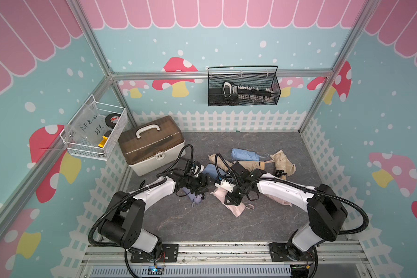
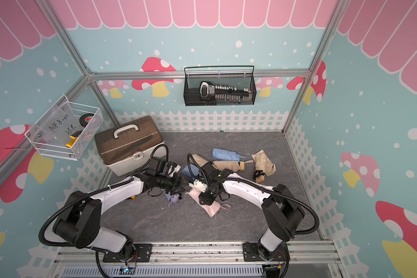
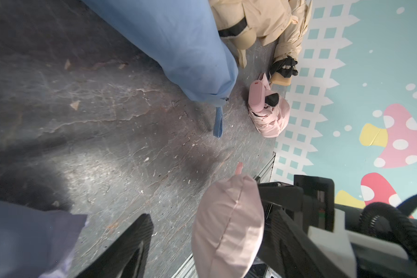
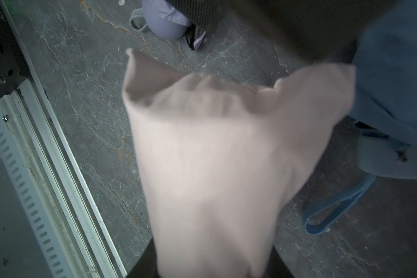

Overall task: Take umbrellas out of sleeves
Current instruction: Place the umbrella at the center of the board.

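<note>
the right gripper is clamped around the middle of the pink sleeve, which looks full, so the umbrella is probably inside. the sleeve's sewn end sits between the widely spread fingers of the left gripper, and neither finger is clearly touching it. if the left bites too deep it may catch the umbrella tip too, and both arms would pull the same core. since the right squeezes cloth and umbrella together, the sleeve may stretch instead of sliding. the wrists are close enough to bump, and the lilac umbrella just beside could snag.
</note>
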`<action>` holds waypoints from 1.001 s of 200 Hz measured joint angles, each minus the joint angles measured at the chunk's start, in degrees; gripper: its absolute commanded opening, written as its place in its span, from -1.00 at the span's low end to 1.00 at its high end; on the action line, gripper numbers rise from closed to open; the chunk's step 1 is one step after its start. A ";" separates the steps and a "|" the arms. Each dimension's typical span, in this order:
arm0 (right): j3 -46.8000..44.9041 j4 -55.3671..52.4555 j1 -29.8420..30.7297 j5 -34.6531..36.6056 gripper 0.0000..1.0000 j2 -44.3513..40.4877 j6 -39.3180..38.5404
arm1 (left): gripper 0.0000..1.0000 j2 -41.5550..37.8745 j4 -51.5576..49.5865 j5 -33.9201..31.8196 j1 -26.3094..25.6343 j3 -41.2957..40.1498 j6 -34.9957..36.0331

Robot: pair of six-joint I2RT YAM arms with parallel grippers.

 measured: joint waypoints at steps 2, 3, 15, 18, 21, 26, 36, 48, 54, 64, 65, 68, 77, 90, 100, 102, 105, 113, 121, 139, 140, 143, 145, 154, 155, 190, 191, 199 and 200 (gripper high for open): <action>0.07 0.00 0.02 0.00 -0.47 0.02 0.00 | 0.51 0.11 0.00 0.13 0.00 0.00 0.00; 0.15 -0.04 0.04 0.00 -0.47 0.04 -0.02 | 0.50 0.13 0.00 0.15 -0.02 0.02 0.00; 0.94 -0.02 0.26 0.02 -0.47 0.07 -0.09 | 0.47 0.72 0.33 0.66 -0.42 0.02 0.00; 1.20 -0.02 0.26 0.02 -0.47 0.07 -0.15 | 0.46 0.90 0.42 0.83 -0.66 0.02 -0.04; 1.40 -0.07 0.26 0.02 -0.47 0.07 -0.17 | 0.45 1.01 0.52 0.94 -0.81 0.02 -0.07; 1.64 -0.31 0.26 0.02 -0.47 0.07 -0.20 | 0.44 1.18 0.87 1.20 -1.14 0.02 -0.07; 1.88 -1.01 0.26 0.04 -0.47 0.07 -0.22 | 0.43 1.40 1.25 1.51 -1.51 0.13 -0.04; 1.97 -1.55 0.24 0.13 -0.47 0.07 -0.22 | 0.35 1.79 1.38 1.88 -1.95 0.31 -0.02; 2.03 -1.84 0.26 0.20 -0.47 0.07 -0.31 | 0.30 2.05 1.42 2.08 -2.23 0.46 -0.04; 2.12 -2.43 0.26 0.24 -0.47 0.07 -0.37 | 0.17 2.56 1.68 2.49 -2.78 0.79 -0.15; 2.14 -2.47 0.26 0.22 -0.47 0.07 -0.39 | 0.16 2.58 1.68 2.54 -2.82 0.81 -0.15; 2.16 -2.60 0.26 0.24 -0.47 0.09 -0.42 | 0.13 2.73 1.77 2.71 -2.97 0.92 -0.02; 2.45 -2.99 0.26 0.24 -0.47 0.11 -0.48 | 0.10 3.13 2.19 3.23 -3.37 1.22 -0.15; 3.17 -4.02 0.24 0.72 -0.47 0.13 -0.50 | 0.12 3.61 2.67 4.02 -3.56 1.68 -0.48; 3.82 -4.83 0.17 1.16 -0.47 0.26 -0.57 | 0.24 3.85 3.21 4.31 -3.54 1.81 -0.70; 3.96 -5.01 0.13 1.27 -0.47 0.31 -0.59 | 0.27 3.87 3.30 4.33 -3.52 1.81 -0.81; 4.13 -5.25 0.11 1.33 -0.47 0.37 -0.66 | 0.31 3.93 3.48 4.35 -3.48 1.81 -0.92; 4.61 -5.81 -0.09 1.46 -0.47 0.55 -0.79 | 0.34 4.09 3.65 4.39 -3.28 1.81 -1.36; 5.03 -6.12 -0.24 1.60 -0.47 0.76 -0.87 | 0.35 4.20 3.80 4.37 -3.10 1.81 -1.90; 5.01 -5.68 -0.31 1.73 -0.47 0.94 -0.94 | 0.35 4.20 3.80 4.26 -2.82 1.81 -2.21; 5.01 -5.68 -0.31 1.73 -0.47 0.94 -0.94 | 0.35 4.20 3.78 4.24 -2.82 1.81 -2.21; 5.01 -5.62 -0.31 1.75 -0.47 0.96 -0.96 | 0.35 4.20 3.67 4.15 -2.82 1.81 -2.19; 4.96 -5.57 -0.31 1.75 -0.47 0.98 -0.98 | 0.35 4.20 3.56 4.11 -2.82 1.81 -2.12; 4.87 -5.44 -0.28 1.73 -0.47 1.09 -1.05 | 0.35 4.20 2.91 3.67 -2.78 1.86 -1.73; 4.85 -5.40 -0.28 1.73 -0.46 1.14 -1.05 | 0.35 4.20 2.84 3.65 -2.78 1.86 -1.70; 4.26 -1.81 0.42 1.57 -0.47 4.33 -1.55 | 0.34 3.19 -4.00 -2.62 -1.14 1.99 1.11; 4.26 -1.62 0.46 1.57 -0.47 4.52 -1.62 | 0.34 3.13 -4.20 -2.80 -1.05 2.01 1.18; 4.26 -0.17 0.76 1.55 -0.47 5.53 -1.73 | 0.35 2.25 -6.08 -4.79 -0.39 1.99 1.90; 4.26 -0.04 0.79 1.53 -0.47 5.62 -1.73 | 0.34 2.19 -6.21 -4.98 -0.35 1.99 1.97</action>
